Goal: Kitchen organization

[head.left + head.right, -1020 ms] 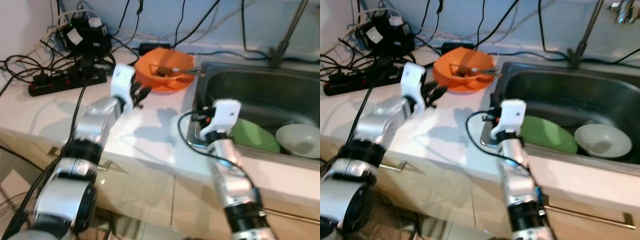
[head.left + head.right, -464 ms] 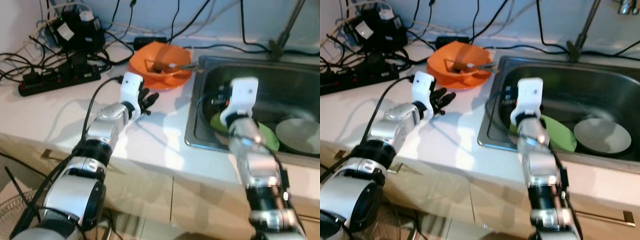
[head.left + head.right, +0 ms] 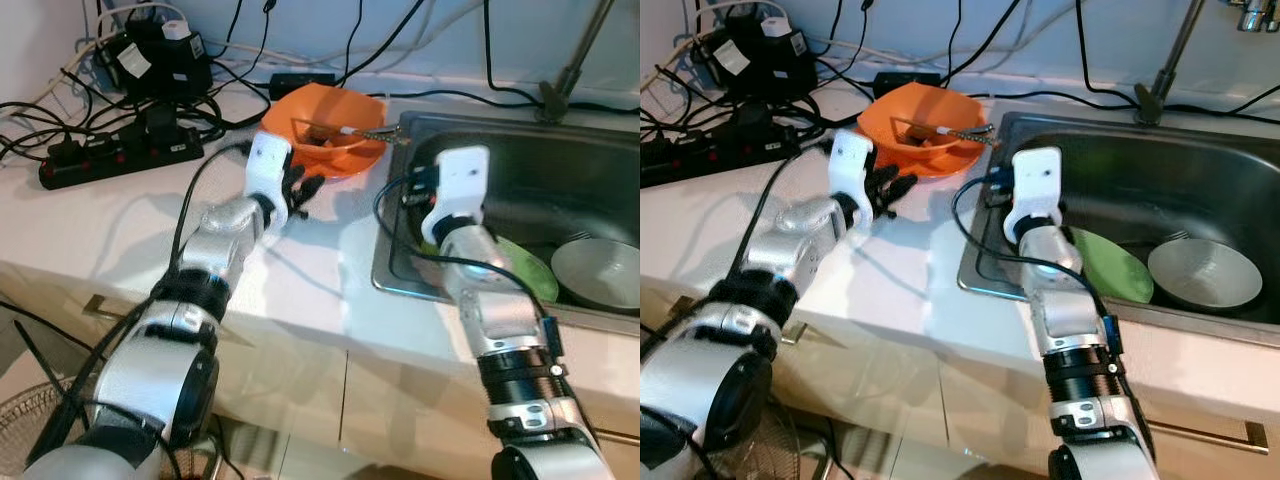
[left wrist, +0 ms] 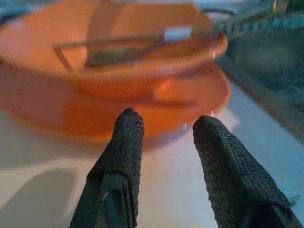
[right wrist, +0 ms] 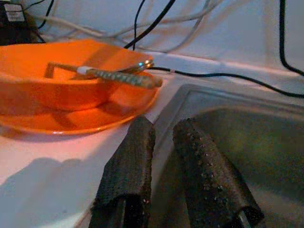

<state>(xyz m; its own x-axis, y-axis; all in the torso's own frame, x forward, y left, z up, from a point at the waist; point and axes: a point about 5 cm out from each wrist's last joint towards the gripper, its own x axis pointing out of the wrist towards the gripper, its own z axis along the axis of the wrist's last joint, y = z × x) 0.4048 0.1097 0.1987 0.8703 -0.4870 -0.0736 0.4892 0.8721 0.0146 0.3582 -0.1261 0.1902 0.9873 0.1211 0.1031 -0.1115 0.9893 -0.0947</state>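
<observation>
Orange bowl [image 3: 330, 130]: on the white counter [image 3: 120, 230], beside the sink [image 3: 1160, 190]; utensil [image 5: 121, 77] lies across its rim.
Left gripper [image 4: 164, 130]: near the bowl, fingers apart, holding nothing.
Right gripper [image 5: 161, 130]: over the sink edge, fingers narrowly parted.
Sink: green plate [image 3: 1108, 265], grey bowl [image 3: 1203, 274].

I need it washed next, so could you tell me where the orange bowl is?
The orange bowl sits on the counter just left of the sink, ahead of the left gripper.
</observation>
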